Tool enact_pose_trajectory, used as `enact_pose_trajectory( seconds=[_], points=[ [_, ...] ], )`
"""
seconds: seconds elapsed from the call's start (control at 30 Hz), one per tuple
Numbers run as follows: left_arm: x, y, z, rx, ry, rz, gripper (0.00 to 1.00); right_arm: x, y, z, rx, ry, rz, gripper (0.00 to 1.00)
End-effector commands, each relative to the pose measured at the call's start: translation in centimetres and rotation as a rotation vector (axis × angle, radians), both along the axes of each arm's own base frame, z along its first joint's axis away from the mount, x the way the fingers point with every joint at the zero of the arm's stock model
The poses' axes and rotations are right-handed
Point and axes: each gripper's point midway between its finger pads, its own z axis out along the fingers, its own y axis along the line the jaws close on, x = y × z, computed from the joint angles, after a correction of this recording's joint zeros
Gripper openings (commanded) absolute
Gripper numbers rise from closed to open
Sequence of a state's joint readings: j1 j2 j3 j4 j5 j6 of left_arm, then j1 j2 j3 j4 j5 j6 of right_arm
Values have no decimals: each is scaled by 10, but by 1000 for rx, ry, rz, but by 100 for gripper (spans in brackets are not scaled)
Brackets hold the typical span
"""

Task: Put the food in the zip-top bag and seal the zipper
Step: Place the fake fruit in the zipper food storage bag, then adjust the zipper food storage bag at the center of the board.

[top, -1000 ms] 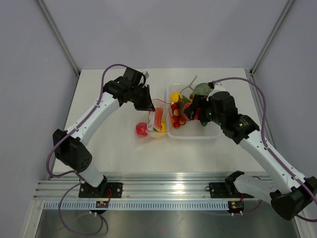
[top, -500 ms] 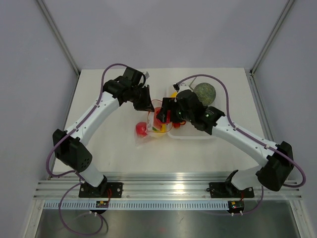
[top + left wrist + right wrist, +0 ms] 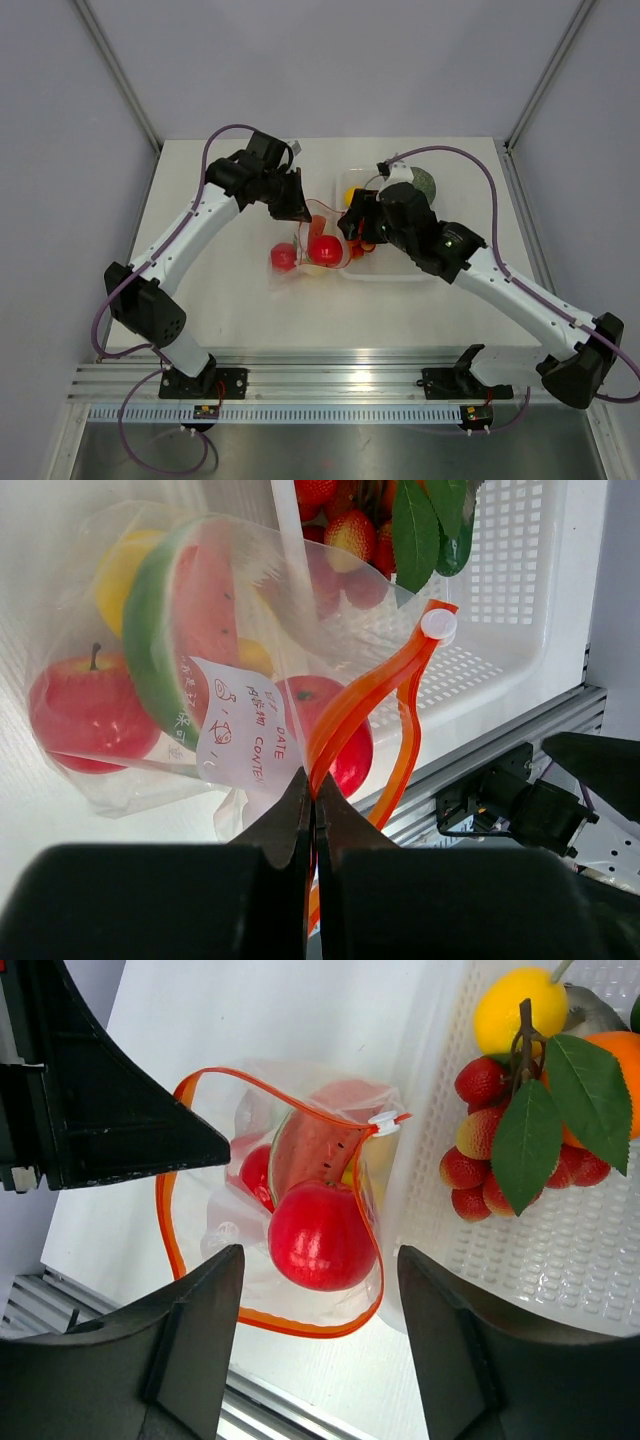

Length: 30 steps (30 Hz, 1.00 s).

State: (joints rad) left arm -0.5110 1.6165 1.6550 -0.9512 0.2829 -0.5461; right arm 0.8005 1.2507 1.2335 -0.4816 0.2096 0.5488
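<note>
Left tool (image 3: 312, 792) clamps the zipper (image 3: 365, 692); right tool (image 3: 318, 1256) (jaws spread wide, gripping nothing) hovers over an apple (image 3: 322, 1235).

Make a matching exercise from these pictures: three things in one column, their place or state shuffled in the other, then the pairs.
Things:
1 strawberries
2 watermelon
3 zipper

Place or state:
a open
b in the bag
c in the tray

Pairs: 1-c, 2-b, 3-a.
</note>
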Motion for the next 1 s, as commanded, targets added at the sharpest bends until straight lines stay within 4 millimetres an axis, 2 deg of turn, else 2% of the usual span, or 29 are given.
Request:
enact_pose_trajectory(
  seconds=[0.0,0.2,0.37,0.4,0.43,0.47,0.5,0.57,0.6,0.67,0.7,0.77,0.8,0.83,0.87,0.97],
  points=[
    [8,-6,31,-61,-76,-11,0,0,-11,-11,-42,3,-48,69],
    [7,-6,35,-65,-80,-7,0,2,-7,-54,-104,89,-58,64],
    [5,-3,36,-58,-83,-2,0,5,5,-85,-145,146,-26,63],
    [5,-2,37,-58,-81,0,0,5,6,-88,-146,154,-24,50],
    [5,-2,37,-57,-84,1,0,5,8,-90,-143,158,-22,41],
    [4,-2,37,-55,-86,1,0,5,14,-87,-115,156,-6,30],
    [4,0,36,-51,-86,3,0,4,20,-81,-96,149,23,10],
    [5,6,33,-20,-94,19,0,2,32,-67,-57,135,81,0],
    [6,9,31,-1,-96,29,0,5,39,-49,-31,106,98,0],
    [8,21,27,60,-99,60,0,4,46,-34,-29,83,131,0],
    [8,25,26,80,-104,70,0,6,51,-13,-3,48,143,0],
    [10,39,33,144,-132,101,0,3,56,5,13,23,171,0],
    [11,45,36,169,-146,115,0,2,59,20,34,-3,182,0],
    [8,54,43,202,-155,132,0,1,60,26,43,-11,189,0],
    [15,72,42,292,-188,181,0,-1,60,33,59,-30,200,0],
    [16,105,37,453,-192,253,0,7,50,16,6,-34,147,0]
  ],
)
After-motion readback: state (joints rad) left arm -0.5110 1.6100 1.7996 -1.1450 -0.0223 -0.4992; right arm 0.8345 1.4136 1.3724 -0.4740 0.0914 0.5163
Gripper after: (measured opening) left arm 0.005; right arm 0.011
